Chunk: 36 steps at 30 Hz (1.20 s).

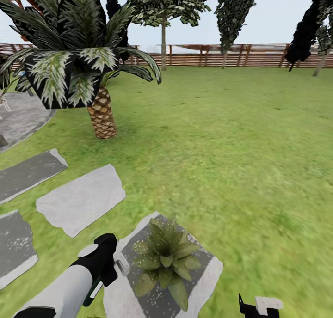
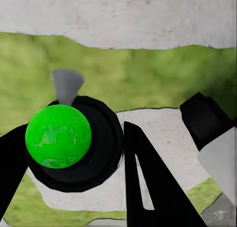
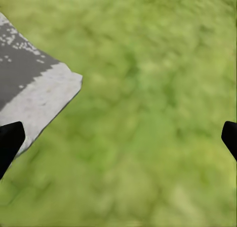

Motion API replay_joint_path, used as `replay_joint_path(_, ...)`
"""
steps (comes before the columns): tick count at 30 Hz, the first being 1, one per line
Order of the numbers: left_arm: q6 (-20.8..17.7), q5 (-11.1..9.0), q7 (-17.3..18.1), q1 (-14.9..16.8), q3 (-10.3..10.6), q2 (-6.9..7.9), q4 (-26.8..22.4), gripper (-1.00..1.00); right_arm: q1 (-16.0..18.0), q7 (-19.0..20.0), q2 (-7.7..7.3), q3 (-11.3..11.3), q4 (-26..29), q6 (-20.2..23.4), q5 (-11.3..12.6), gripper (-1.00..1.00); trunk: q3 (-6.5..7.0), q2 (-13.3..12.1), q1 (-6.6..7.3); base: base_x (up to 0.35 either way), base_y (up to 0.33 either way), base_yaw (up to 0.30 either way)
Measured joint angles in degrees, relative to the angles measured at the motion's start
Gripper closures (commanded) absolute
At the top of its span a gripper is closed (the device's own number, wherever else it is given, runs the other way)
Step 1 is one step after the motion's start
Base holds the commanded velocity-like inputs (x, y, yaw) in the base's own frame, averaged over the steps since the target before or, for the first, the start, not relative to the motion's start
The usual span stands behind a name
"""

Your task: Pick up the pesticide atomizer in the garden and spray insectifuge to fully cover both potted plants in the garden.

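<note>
While the left gripper (image 2: pixel 74 153) clasped the atomizer (image 2: pixel 59 136), its nozzle (image 1: pixel 122 264) sat just beside the potted plant (image 1: pixel 165 258), whose leaves bore white specks (image 1: pixel 141 248), on a stepping stone (image 1: pixel 208 272). The right gripper (image 3: pixel 118 138) hung spread wide over lawn (image 3: pixel 148 113).

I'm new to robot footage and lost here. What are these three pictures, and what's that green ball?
This is a simulated two-armed robot in a garden. The large picture comes from its head camera: below stands a potted plant on a stepping stone, with a palm beyond on the lawn. The other two come from cameras at each wrist. The left gripper holds the pesticide atomizer; the green ball is that bottle seen end-on, its grey nozzle pointing away. The right gripper hangs open over grass, holding nothing.
</note>
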<state>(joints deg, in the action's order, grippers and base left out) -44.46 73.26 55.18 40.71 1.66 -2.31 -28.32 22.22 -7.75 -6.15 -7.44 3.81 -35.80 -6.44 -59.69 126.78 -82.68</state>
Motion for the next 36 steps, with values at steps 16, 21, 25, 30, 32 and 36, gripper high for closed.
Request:
replay_joint_path(16, 0.1, 0.0, -0.1, -0.6, 0.0, -0.07, -0.5, 1.0, 0.0, 0.0, -0.01, 0.0, 0.0, 0.0, 0.0, -1.0, 0.0, 0.0, 0.0, 0.0, -0.177, 0.039)
replay_joint_path(21, 0.1, 0.0, -0.1, -0.6, 0.0, -0.06, -0.6, 1.0, 0.0, 0.0, -0.01, 0.0, 0.0, 0.0, 0.0, -1.0, 0.0, 0.0, -0.01, -0.07, -0.265, 0.152)
replay_joint_path(25, 0.1, 0.0, -0.1, -0.6, 0.0, -0.05, -0.5, 1.0, 0.0, 0.0, 0.01, 0.0, 0.0, 0.0, 0.0, -1.0, 0.0, 0.0, -0.02, -0.207, -0.219, 0.267)
replay_joint_path(30, 0.0, 0.0, -0.1, -0.6, -0.1, -0.13, -0.4, 1.0, 0.0, 0.0, 0.01, 0.0, 0.0, 0.0, 0.0, -1.0, 0.0, 0.0, 0.0, -0.118, -0.102, 0.277)
replay_joint_path(32, 0.0, 0.0, -0.1, -0.6, -0.1, -0.14, -0.3, 1.0, 0.0, 0.0, 0.0, 0.0, 0.0, 0.0, 0.0, -1.0, 0.0, 0.0, 0.0, -0.01, -0.008, 0.277)
replay_joint_path(36, 0.0, 0.0, -0.1, -0.6, -0.1, -0.19, 0.0, 1.0, 0.0, 0.0, 0.0, 0.0, 0.0, 0.0, 0.0, -1.0, 0.0, 0.0, 0.0, -0.002, -0.002, 0.272)
